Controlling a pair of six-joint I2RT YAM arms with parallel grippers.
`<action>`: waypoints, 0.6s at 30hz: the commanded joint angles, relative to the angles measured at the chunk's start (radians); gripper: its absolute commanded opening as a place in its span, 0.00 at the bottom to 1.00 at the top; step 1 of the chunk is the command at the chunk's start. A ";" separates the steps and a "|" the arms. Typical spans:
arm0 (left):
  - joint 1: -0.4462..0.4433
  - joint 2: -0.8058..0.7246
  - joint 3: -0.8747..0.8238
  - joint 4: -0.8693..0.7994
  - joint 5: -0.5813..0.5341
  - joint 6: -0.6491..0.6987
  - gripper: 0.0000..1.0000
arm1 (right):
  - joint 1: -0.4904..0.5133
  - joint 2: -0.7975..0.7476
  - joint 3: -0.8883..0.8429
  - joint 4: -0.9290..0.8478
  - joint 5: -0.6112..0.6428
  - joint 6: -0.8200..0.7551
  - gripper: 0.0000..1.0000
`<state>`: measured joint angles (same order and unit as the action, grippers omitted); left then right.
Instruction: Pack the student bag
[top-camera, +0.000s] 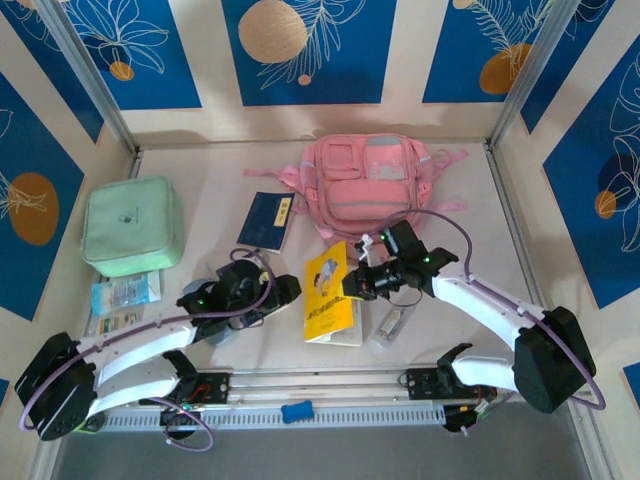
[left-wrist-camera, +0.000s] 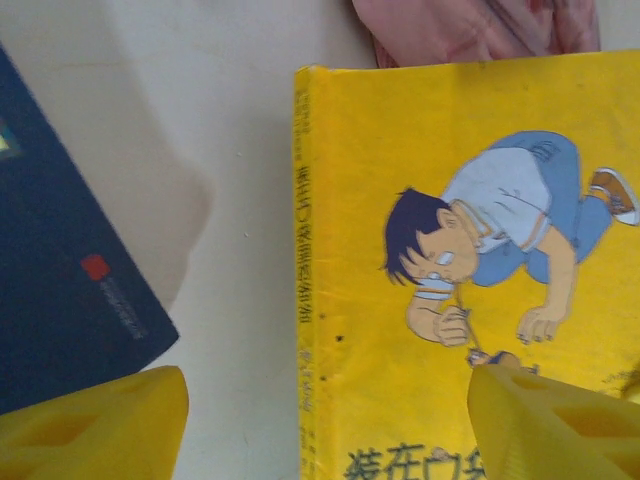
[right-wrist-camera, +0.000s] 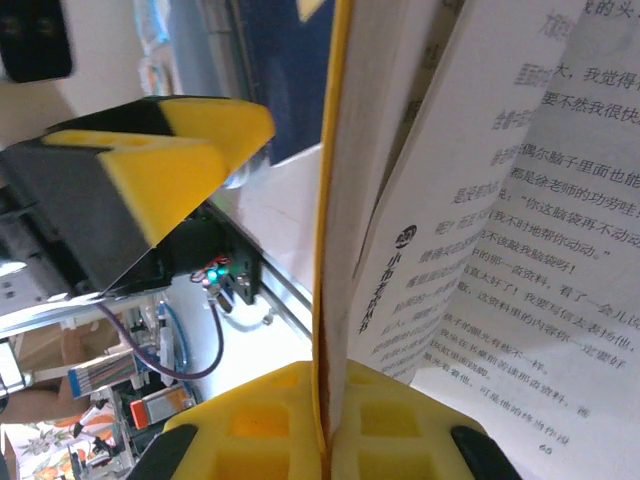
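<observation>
In the top view we see a mint-green soft case (top-camera: 132, 225) at the left of the frame, with small packets (top-camera: 125, 293) just below it. Right of these, the left gripper (top-camera: 283, 290) hangs low over the table with its jaws spread wide. In its wrist view one yellow fingertip (left-wrist-camera: 545, 425) overlaps the yellow book (top-camera: 330, 295), and the other sits below a dark blue booklet (top-camera: 270, 220). At centre, the right gripper (top-camera: 353, 284) pinches the book's lifted cover, pads pressed together on it, pages fanning beside it. The student bag (top-camera: 372, 185) lies at upper centre, just beyond the book's top edge. A small clear item (top-camera: 390, 325) lies to the book's lower right.
</observation>
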<state>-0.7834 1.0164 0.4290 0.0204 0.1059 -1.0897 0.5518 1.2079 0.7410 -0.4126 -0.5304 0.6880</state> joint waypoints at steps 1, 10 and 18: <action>0.062 -0.031 -0.054 0.097 0.127 -0.027 0.77 | -0.006 -0.007 0.049 0.067 -0.106 0.006 0.00; 0.123 0.011 -0.143 0.358 0.218 -0.115 0.84 | -0.018 0.058 -0.088 0.513 -0.227 0.140 0.00; 0.123 0.070 -0.186 0.488 0.215 -0.154 0.85 | 0.003 0.121 -0.125 0.641 -0.241 0.153 0.00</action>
<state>-0.6693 1.0744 0.2756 0.4091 0.3046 -1.2095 0.5468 1.3243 0.6258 0.1005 -0.7017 0.8276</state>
